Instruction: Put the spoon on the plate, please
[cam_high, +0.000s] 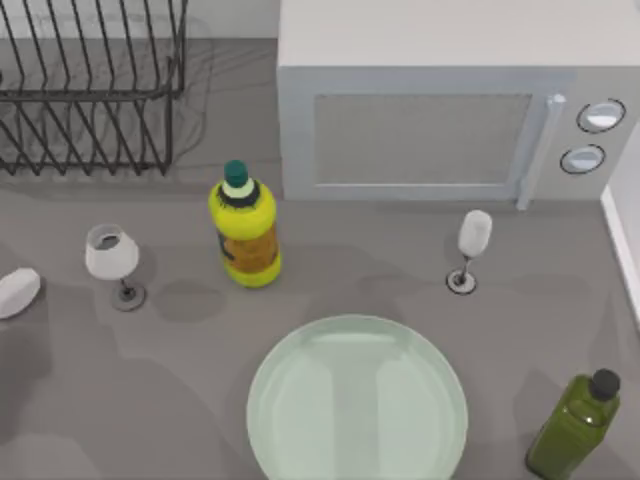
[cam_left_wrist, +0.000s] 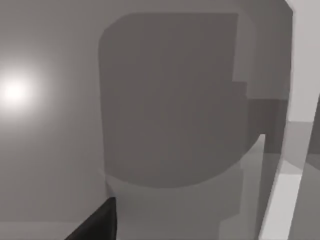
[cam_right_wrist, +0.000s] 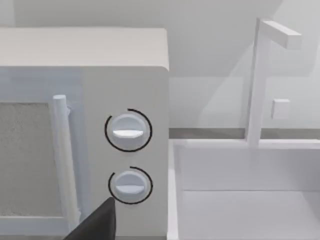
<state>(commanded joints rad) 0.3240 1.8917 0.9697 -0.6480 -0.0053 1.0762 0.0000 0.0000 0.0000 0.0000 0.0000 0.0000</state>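
The pale-green round plate (cam_high: 357, 405) lies at the front middle of the table, with nothing on it. At the far left edge of the top view lies a white oval shape, the bowl of the spoon (cam_high: 18, 292); its handle is cut off by the frame. A dark part of my left gripper (cam_left_wrist: 97, 225) shows against a plain grey surface in the left wrist view. A dark part of my right gripper (cam_right_wrist: 97, 222) shows in the right wrist view, facing the microwave's knobs from a distance. Neither gripper is near the spoon or the plate.
A yellow bottle (cam_high: 245, 228) stands behind the plate to the left. Two wine glasses (cam_high: 112, 258) (cam_high: 472, 245) flank it, and a green bottle (cam_high: 578, 425) stands front right. At the back are a microwave (cam_high: 450, 100) and a wire dish rack (cam_high: 90, 85). A white basin (cam_right_wrist: 245, 200) adjoins the microwave.
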